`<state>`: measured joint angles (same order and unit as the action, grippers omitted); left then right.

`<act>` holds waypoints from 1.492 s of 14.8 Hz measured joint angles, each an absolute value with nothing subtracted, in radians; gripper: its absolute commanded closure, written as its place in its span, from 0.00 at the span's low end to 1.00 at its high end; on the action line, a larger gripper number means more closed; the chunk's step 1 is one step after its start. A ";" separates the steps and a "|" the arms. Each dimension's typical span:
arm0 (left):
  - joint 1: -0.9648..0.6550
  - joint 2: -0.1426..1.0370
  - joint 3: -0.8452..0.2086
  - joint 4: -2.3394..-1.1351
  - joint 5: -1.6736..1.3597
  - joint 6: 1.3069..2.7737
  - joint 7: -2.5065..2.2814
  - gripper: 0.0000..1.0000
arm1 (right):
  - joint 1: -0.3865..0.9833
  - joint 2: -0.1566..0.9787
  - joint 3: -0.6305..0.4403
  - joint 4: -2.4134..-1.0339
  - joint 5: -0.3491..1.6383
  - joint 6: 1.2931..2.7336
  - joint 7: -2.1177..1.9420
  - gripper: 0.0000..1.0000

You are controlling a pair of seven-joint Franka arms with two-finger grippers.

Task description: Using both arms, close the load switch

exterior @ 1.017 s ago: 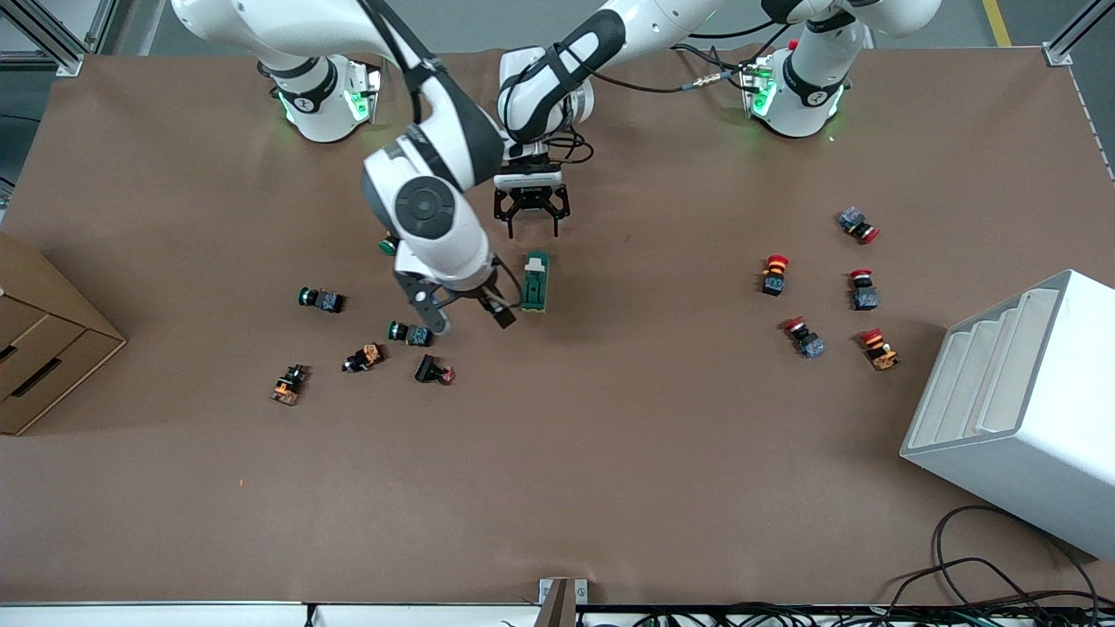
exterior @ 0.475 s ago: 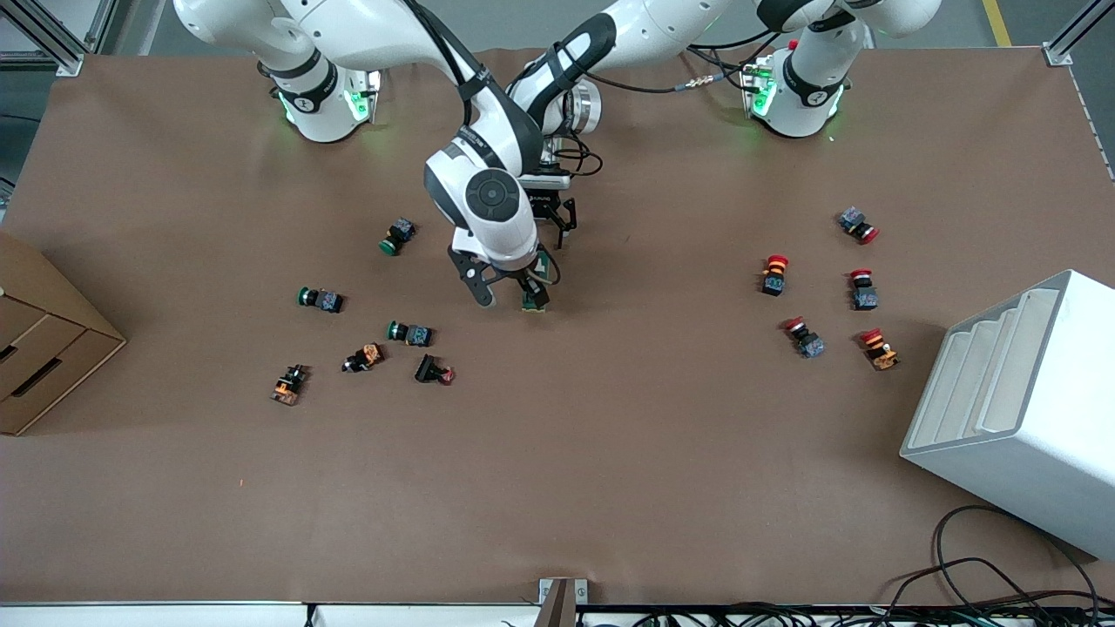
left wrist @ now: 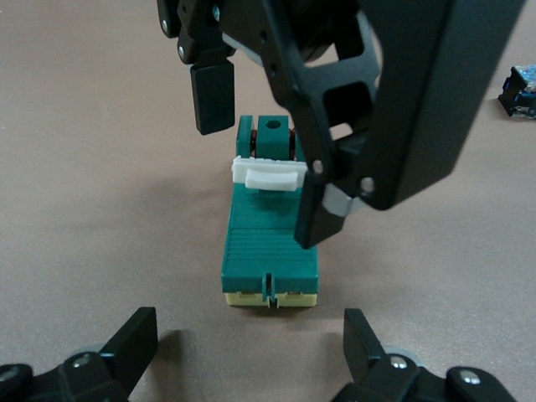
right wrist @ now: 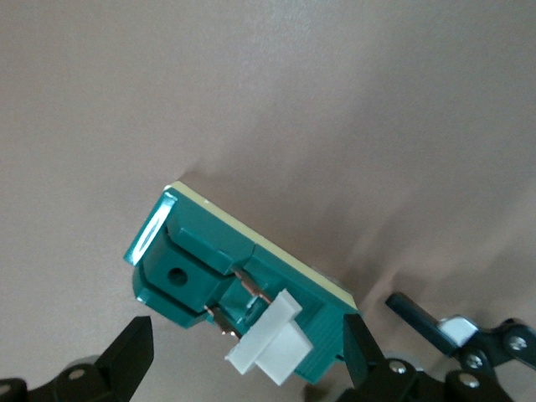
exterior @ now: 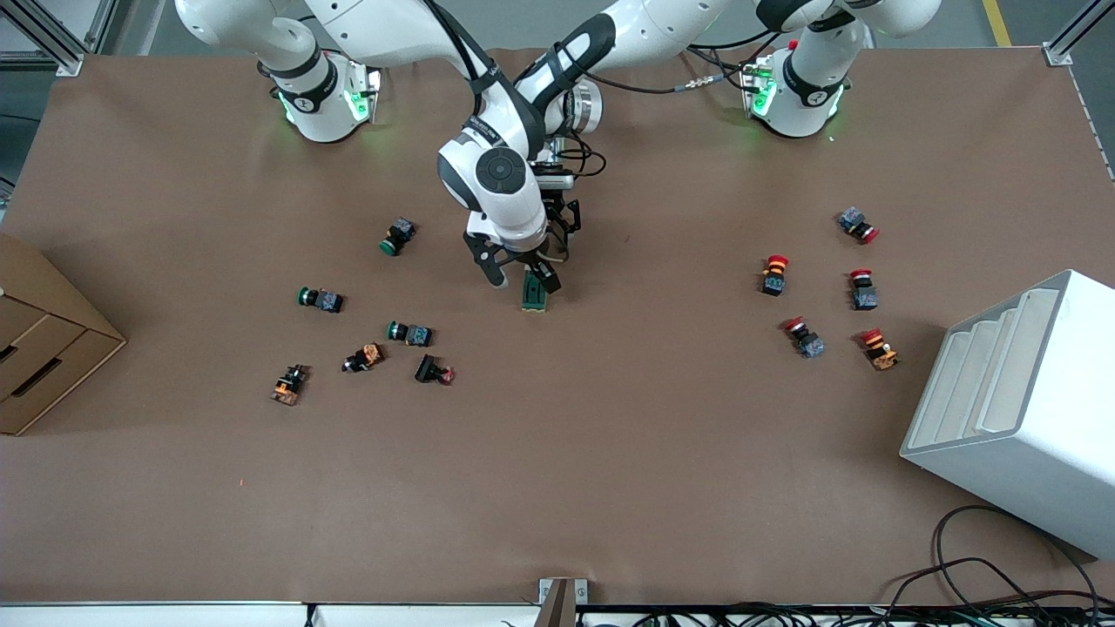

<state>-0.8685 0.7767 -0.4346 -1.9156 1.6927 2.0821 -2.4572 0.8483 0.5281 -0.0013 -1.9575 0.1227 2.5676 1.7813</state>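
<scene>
Near the middle of the brown table (exterior: pixel 610 453), the load switch (exterior: pixel 534 294) lies flat with its white lever tab (left wrist: pixel 265 174) at the end away from the robots' bases. Over that lever end hangs the right gripper (exterior: pixel 521 272), fingers apart, one finger (left wrist: pixel 211 96) on each side of the switch without touching it, while the left gripper (exterior: pixel 557 233) hovers low just at the base-side end of the switch, its fingers (left wrist: pixel 134 345) also spread wide and holding nothing. Green-capped push buttons (exterior: pixel 408 333) lie toward the right arm's end and red-capped push buttons (exterior: pixel 773 273) toward the left arm's end.
</scene>
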 measured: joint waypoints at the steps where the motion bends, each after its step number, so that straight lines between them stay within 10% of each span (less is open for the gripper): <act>1: -0.868 0.777 -0.435 -1.916 1.693 2.081 -2.457 0.01 | 0.848 0.528 -0.001 -1.958 0.123 2.583 1.783 0.00; 22: -0.832 0.772 -0.431 -1.887 1.693 2.078 -2.458 0.01 | 0.794 0.634 -0.023 -1.759 0.127 2.623 1.788 0.00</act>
